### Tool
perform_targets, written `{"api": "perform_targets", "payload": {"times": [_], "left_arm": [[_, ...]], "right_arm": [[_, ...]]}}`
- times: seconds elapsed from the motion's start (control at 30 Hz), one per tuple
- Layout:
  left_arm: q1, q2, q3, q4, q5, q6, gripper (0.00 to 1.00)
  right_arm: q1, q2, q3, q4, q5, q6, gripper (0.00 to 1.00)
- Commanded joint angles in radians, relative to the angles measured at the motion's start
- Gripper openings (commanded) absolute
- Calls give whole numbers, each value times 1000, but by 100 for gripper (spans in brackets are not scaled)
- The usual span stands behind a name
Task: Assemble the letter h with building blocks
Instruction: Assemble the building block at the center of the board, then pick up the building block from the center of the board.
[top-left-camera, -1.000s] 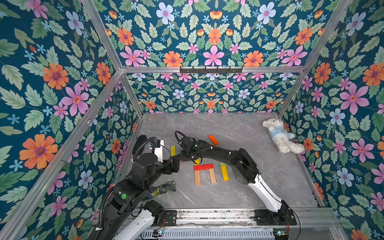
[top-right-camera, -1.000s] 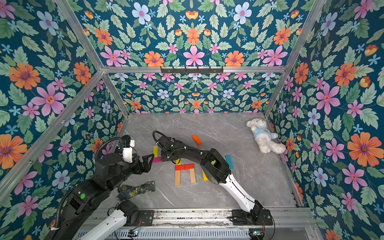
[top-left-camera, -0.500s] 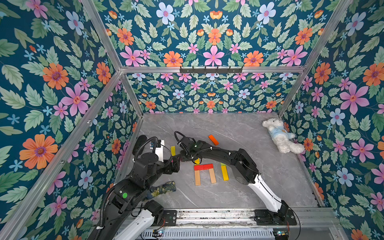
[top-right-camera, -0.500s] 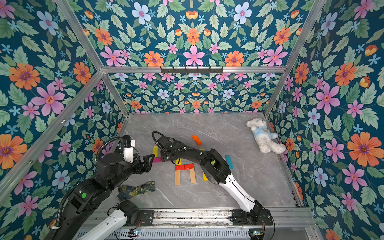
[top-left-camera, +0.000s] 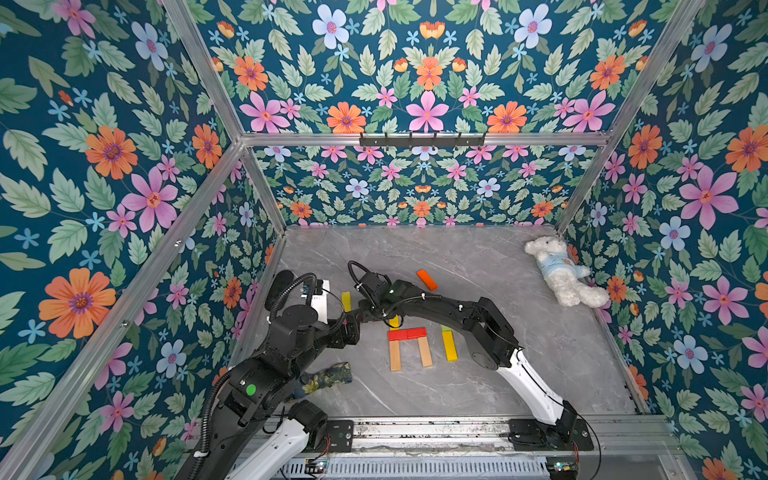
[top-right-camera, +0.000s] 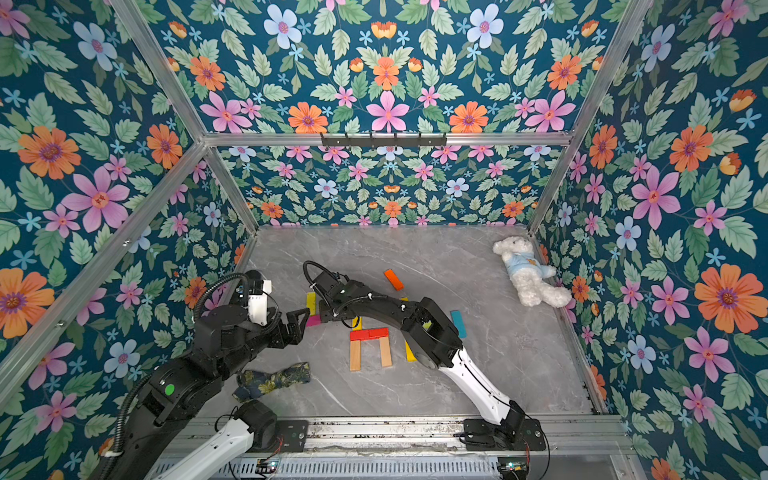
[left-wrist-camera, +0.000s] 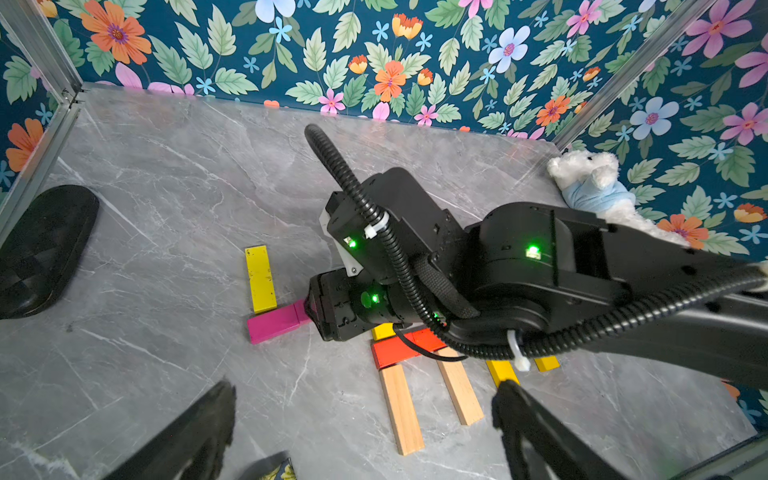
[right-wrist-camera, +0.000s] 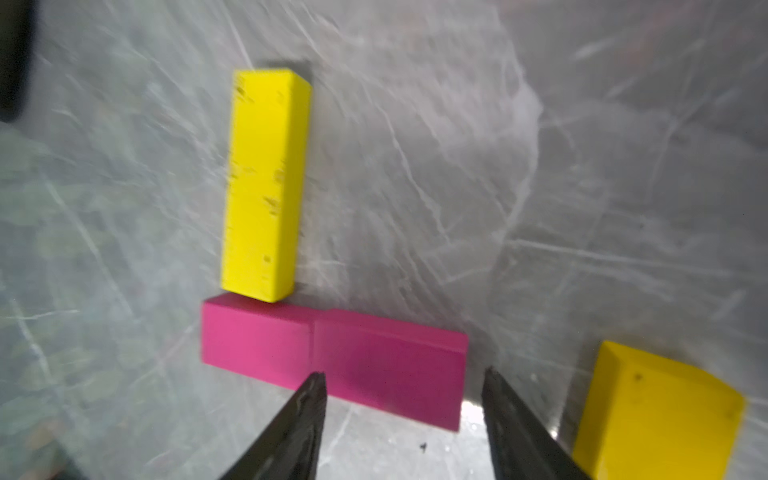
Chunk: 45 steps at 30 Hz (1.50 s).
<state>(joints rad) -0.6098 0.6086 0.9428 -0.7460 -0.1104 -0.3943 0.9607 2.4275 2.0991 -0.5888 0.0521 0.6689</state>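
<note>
Spread right hand (right-wrist-camera: 403, 376) over magenta blocks (right-wrist-camera: 374, 357), yellow block (right-wrist-camera: 266, 183) touching them, left hand (left-wrist-camera: 363, 386) spread wide, plush bear (top-left-camera: 561, 270) well apart.

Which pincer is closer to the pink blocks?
The right pincer. Its open tips hang just over the pink blocks. The left pincer sits farther back, wide open, with a gap between it and them.

Tool (right-wrist-camera: 403, 378) parted over magenta block (right-wrist-camera: 386, 365), yellow bar (right-wrist-camera: 266, 183) touching second magenta block (right-wrist-camera: 253, 336)
</note>
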Motion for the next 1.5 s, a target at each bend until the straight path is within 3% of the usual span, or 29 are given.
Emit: {"api": "perform_targets", "payload": {"times": [0.0,0.13,0.23,0.33,0.47,0.7,0.87,1.0,1.23,1.37,1.47], "left_arm": [[1,2,13,31,-3,0,99],[1,-16,9,43,-7,-2,99],[1,-46,-18,76,6,-2,99],[1,-57,-34,93,8,-6,99],[1,-52,-48,108,-2,-15,99],[1,-34,-57,113,-12,-32,99],[1,-9,-63,120,-17,-47,99],[1,6,-68,132,-17,-49,99],[1,40,-52,140,-23,-41,99],[1,50,-45,143,-27,-39,99],[1,45,-41,145,-32,-40,99]], "right_arm": [[-8,-59,2,-6,38,-19,65],[-81,-177,-160,61,16,-34,68],[-177,-227,-241,74,-48,-129,71],[-261,-194,-198,-48,-25,-259,72],[-318,-132,-133,-148,145,-366,73],[-400,-84,-110,-120,99,-411,74],[-407,-2,8,-186,62,-480,71],[-406,-17,-44,-130,10,-482,70],[-408,-19,-72,-116,38,-475,54],[-408,-21,-73,-115,41,-459,30],[-408,-36,-74,-101,38,-441,21]]}}
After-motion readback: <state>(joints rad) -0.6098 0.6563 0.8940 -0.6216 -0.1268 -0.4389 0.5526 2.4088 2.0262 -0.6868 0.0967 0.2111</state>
